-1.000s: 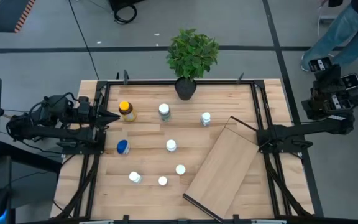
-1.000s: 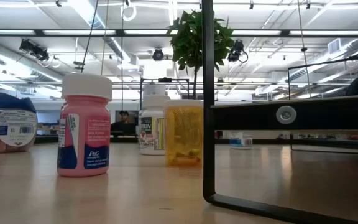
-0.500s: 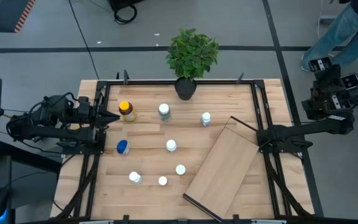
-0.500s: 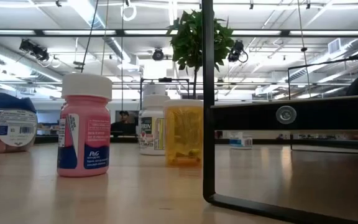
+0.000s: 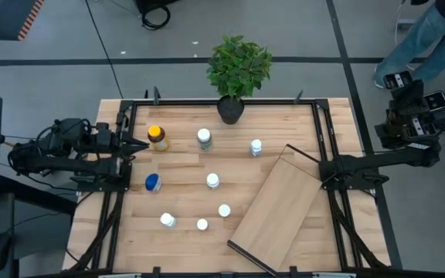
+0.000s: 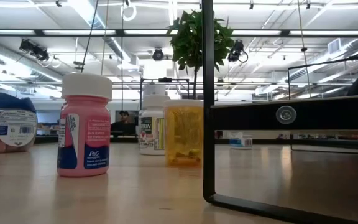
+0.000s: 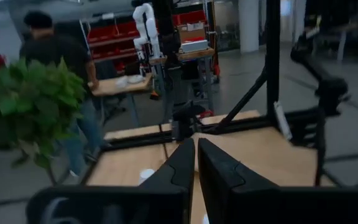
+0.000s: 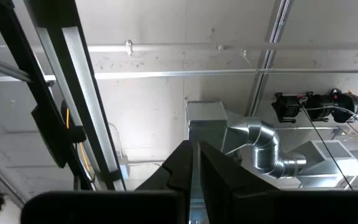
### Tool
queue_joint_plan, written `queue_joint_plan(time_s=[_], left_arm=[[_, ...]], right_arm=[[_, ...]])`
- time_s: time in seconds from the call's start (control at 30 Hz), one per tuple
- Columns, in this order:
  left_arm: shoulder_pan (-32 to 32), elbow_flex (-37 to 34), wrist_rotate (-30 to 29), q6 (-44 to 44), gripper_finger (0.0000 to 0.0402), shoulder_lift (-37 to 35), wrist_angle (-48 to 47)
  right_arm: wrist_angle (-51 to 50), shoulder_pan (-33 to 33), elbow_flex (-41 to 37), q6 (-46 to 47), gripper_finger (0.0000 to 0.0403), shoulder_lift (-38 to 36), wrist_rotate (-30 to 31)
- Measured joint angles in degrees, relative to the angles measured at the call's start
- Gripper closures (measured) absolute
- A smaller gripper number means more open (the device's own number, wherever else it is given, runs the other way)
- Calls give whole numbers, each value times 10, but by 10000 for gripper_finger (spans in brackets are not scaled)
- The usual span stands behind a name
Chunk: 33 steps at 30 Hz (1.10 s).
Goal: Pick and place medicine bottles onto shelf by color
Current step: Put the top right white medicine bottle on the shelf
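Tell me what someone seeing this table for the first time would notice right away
The leafy potted plant at the table's far edge stands out first, with the small medicine bottles scattered over the tabletop in front of it, among them an amber one with a yellow cap and a blue-capped one. The light-wood shelf lies at an angle on the right side. The left gripper, shut and empty, points at the amber bottle.

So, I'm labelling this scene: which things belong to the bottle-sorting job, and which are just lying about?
Job:
- amber bottle with yellow cap
- blue-capped bottle
- white-capped bottles, e.g.
- shelf board

Just there:
- potted plant
- person beyond the table
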Motion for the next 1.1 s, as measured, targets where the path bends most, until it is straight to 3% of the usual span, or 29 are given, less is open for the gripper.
queue_joint_plan(time_s=[0.13,0.37,0.77,0.9,1.1], left_arm=[[0,0,0,53,373,0,0],[0,0,0,48,366,0,0],[0,0,-21,-89,373,1,173],[0,0,-71,-137,370,15,248],[0,0,-83,-195,374,62,323]], right_arm=[[0,0,0,0,367,0,0],[0,0,0,0,367,0,0],[0,0,1,-16,367,0,3],[-39,0,27,-17,367,-1,50],[-295,0,89,3,367,70,249]])
